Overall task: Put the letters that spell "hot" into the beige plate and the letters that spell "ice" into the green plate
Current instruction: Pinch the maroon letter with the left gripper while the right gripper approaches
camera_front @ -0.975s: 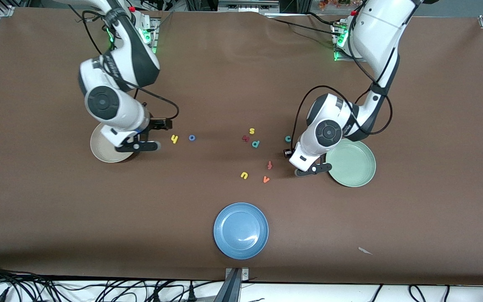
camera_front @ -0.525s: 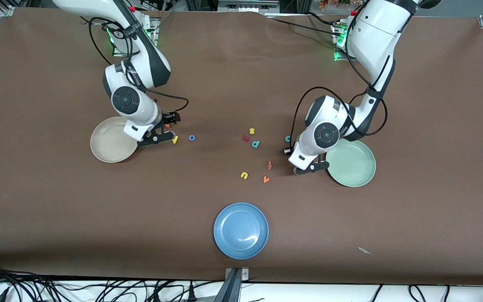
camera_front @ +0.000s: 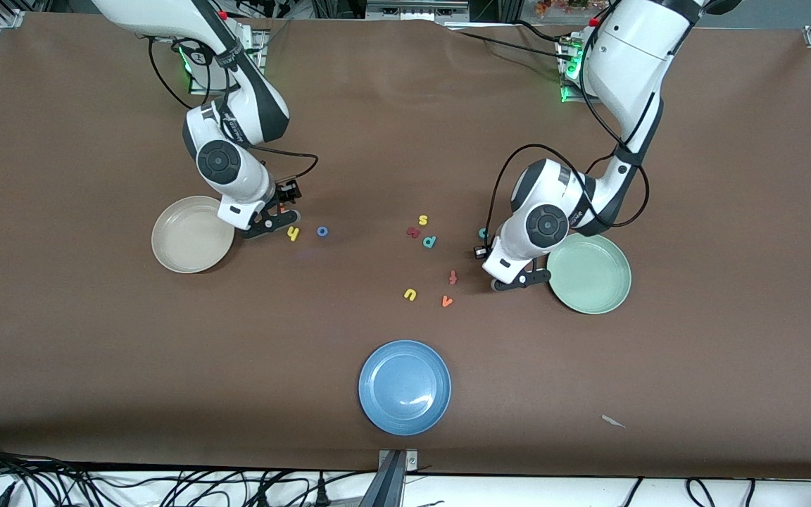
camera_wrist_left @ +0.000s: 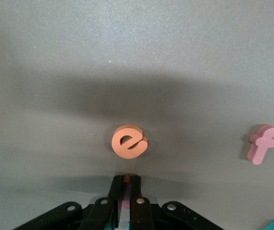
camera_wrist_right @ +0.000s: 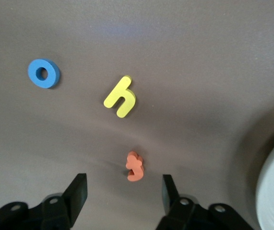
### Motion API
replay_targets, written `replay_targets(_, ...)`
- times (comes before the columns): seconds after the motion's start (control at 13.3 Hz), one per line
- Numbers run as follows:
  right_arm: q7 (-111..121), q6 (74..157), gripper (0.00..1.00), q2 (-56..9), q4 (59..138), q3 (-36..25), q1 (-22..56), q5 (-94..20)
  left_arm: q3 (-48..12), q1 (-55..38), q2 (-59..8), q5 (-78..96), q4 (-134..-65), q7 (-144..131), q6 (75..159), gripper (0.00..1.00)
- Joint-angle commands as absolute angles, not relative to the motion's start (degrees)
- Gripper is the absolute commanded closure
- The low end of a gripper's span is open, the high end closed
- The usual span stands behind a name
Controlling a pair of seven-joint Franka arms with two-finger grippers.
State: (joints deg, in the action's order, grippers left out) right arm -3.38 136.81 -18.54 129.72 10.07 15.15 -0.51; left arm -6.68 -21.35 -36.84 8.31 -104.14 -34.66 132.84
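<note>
Front view: brown table (camera_front: pixel 377 141) with three plates and small foam letters scattered about its middle.
Surface: matte brown cover, creased along the edge by the arm bases; a pale scrap (camera_front: pixel 613 421) lies near the edge closest to the camera.
Room: cables (camera_front: pixel 166 486) trail along the white strip under the table; green lights (camera_front: pixel 566 77) glow at the arm bases.
Beige plate (camera_front: pixel 191 236): toward the right arm's end, no letters in it.
Green plate (camera_front: pixel 592 274): toward the left arm's end, no letters in it.
Blue plate (camera_front: pixel 405 387): nearest the camera, mid-table.
Right gripper (camera_wrist_right: pixel 125 189): low over the table just beside the beige plate, fingers apart, the orange t (camera_wrist_right: pixel 135 166) lying between them.
h (camera_front: pixel 293 233), o (camera_front: pixel 322 231): on the table side by side, near that gripper.
Left gripper (camera_wrist_left: pixel 126 189): low over the table beside the green plate, fingers pressed together on a thin red sliver, the i (camera_wrist_left: pixel 126 180).
e (camera_wrist_left: pixel 129 142): flat on the table just ahead of those fingertips.
c (camera_front: pixel 483 233): on the table, partly hidden by the left arm.
Other letters: s (camera_front: pixel 422 220), p (camera_front: pixel 429 241), f (camera_front: pixel 453 277), u (camera_front: pixel 410 294), v (camera_front: pixel 447 301), loose between the arms.
</note>
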Motion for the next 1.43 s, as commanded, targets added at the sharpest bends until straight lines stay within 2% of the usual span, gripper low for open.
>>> replay_targets(0.0, -2.02, 140.26, 0.31, -19.68, 130.87, 10.28, 14.85, -1.14, -7.12, -19.87, -31.57, 9.5, -105.56, -33.49, 129.05, 1.0)
replay_targets(0.45, -1.93, 142.03, 0.35, -20.83, 131.31, 10.11, 14.85, -1.05, -6.51, -15.04, -25.93, 9.05, -104.77, -24.81, 125.43, 1.0)
replay_targets(0.82, -2.11, 142.03, 0.5, -21.0, 131.84, 9.93, 14.85, -1.05, -1.59, -12.05, -26.1, 6.61, -104.68, -8.56, 125.24, 1.0)
replay_targets(1.05, -2.72, 142.03, 0.52, -21.53, 131.92, 9.93, 14.85, -1.05, 2.01, -11.87, -26.37, 0.98, -104.41, -1.52, 125.24, 1.0)
replay_targets(1.27, -2.72, 142.12, 0.54, -21.71, 131.92, 9.76, 14.77, -1.05, 2.37, -11.6, -27.16, 0.36, -104.41, 1.66, 125.42, 1.0)
replay_targets(1.35, -2.72, 142.12, 0.59, -21.8, 131.92, 9.41, 14.77, -1.05, 2.37, -11.51, -27.16, 0.26, -104.33, 2.28, 125.42, 1.0)
